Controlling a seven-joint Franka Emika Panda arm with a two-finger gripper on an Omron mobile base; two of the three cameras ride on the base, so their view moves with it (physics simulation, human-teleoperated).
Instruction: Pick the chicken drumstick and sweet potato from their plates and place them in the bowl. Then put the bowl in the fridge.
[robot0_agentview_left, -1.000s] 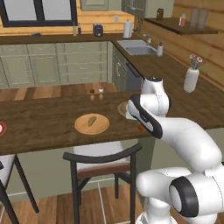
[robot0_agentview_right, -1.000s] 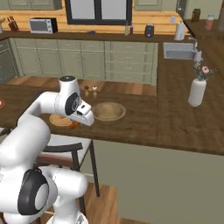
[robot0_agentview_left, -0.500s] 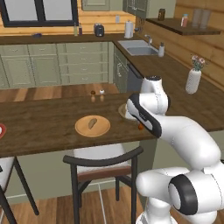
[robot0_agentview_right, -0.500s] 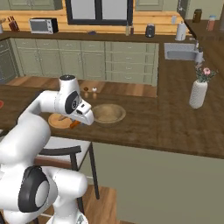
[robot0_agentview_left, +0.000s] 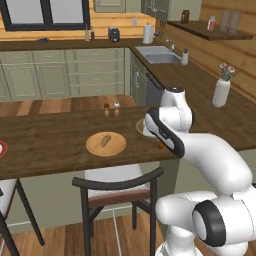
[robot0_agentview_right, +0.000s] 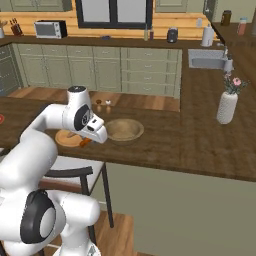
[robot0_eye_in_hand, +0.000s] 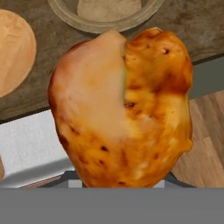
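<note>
Drumstick gripped (tool near bowl).

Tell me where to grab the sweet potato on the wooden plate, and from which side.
Grip the sweet potato across its narrow middle, coming straight down from above. It lies flat and alone near the centre of the wooden plate, its long axis slanting, so the fingers should close across that axis. First the chicken drumstick probably has to be released.

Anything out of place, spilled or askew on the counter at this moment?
Nothing spilled or damaged. The chicken drumstick is off its plate, held in the gripper near the counter's front edge, short of the bowl. The sweet potato lies on the wooden plate, and the vase stands upright.
</note>
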